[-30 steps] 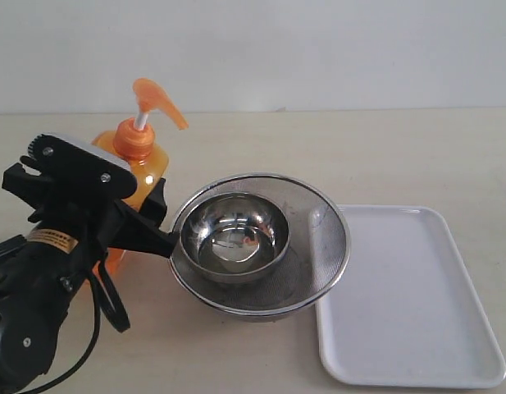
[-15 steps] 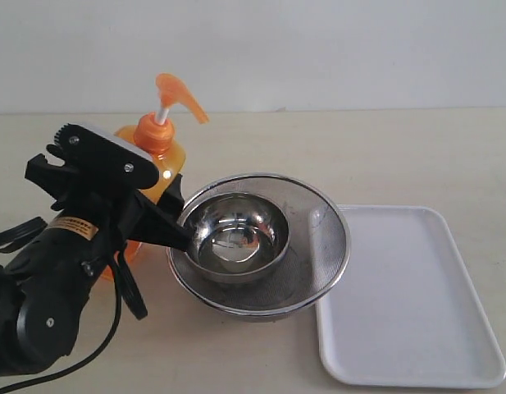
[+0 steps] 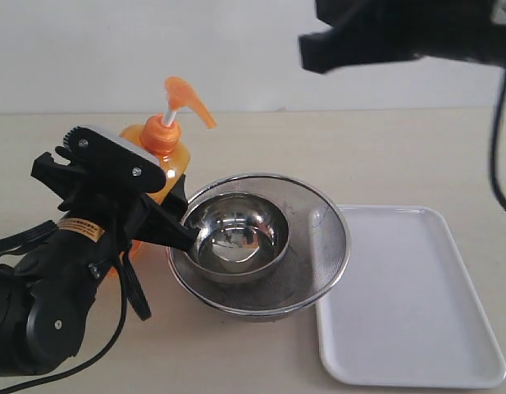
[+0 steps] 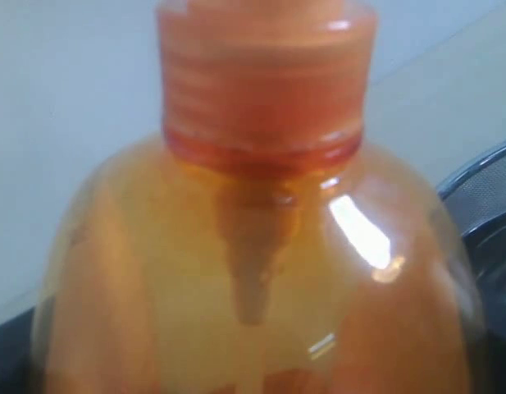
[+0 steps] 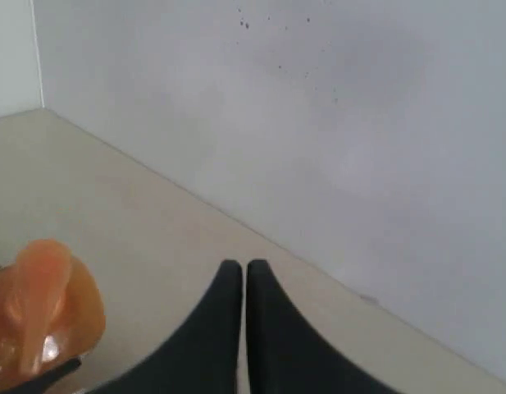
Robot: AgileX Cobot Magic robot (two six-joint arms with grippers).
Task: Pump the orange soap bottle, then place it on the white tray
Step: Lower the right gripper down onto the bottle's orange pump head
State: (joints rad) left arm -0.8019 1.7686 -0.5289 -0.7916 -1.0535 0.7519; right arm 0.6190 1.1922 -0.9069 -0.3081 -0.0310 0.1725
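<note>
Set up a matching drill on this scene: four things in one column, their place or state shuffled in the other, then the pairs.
1. orange soap bottle
2. steel bowl
3. white tray
4. right gripper

A. fingers closed against each other
B. nested inside the mesh strainer
C. between the fingers of the left gripper
D. flat on the table, right of the strainer in the exterior view

Pairs: 1-C, 2-B, 3-D, 4-A

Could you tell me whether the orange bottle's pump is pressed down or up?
Up: the white stem shows between the pump head and the collar.
</note>
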